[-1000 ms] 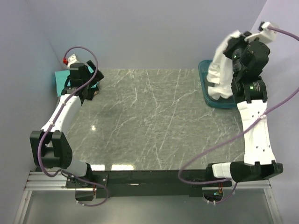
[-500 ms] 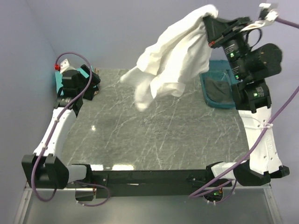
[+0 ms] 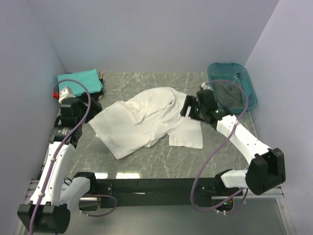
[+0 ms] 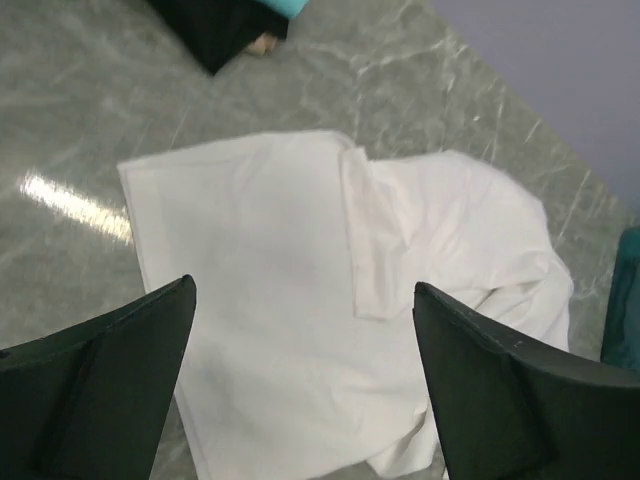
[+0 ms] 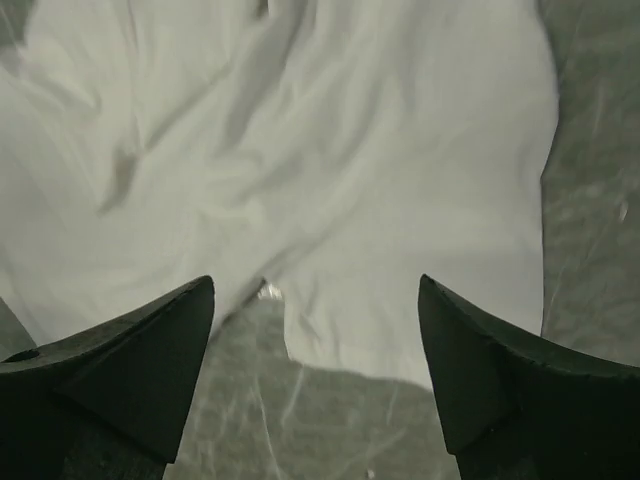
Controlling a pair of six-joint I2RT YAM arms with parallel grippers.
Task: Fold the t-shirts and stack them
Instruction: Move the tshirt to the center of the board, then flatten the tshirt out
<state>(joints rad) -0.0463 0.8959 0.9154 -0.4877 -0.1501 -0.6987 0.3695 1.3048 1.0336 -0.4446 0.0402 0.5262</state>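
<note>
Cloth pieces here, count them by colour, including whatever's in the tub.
White shirt: 1
Teal shirt: 1
Dark: 2, a black piece under the teal one, a dark piece in the tub
Brown: 1, under the teal one
Total: 5

No legible text anywhere.

The top camera looks down from high above the white shirt [image 3: 146,122]. Both wrist cameras see that shirt from close up.
</note>
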